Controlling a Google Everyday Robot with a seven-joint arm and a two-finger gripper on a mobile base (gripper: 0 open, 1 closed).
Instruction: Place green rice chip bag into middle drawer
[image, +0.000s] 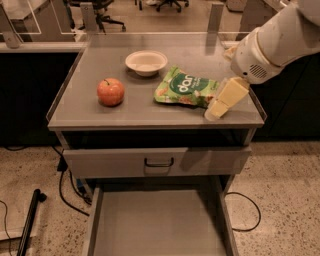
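The flat grey metal tabletop (100, 112) of the cabinet is shown with the wide, deep grey metal middle drawer (155, 225) pulled out below its front edge. The opening step is judged complete, and the drawer floor is bare. The crinkly light-green rice chip bag (185, 89) lies flat toward the right edge and is not lifted. The cream two-finger gripper (220, 105) is positioned at the bag's right end, near the front right corner. It is spread. Grasping, transfer and release are judged outstanding.

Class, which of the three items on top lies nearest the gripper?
The chip bag: the gripper is at its right edge; apple and bowl sit farther left.
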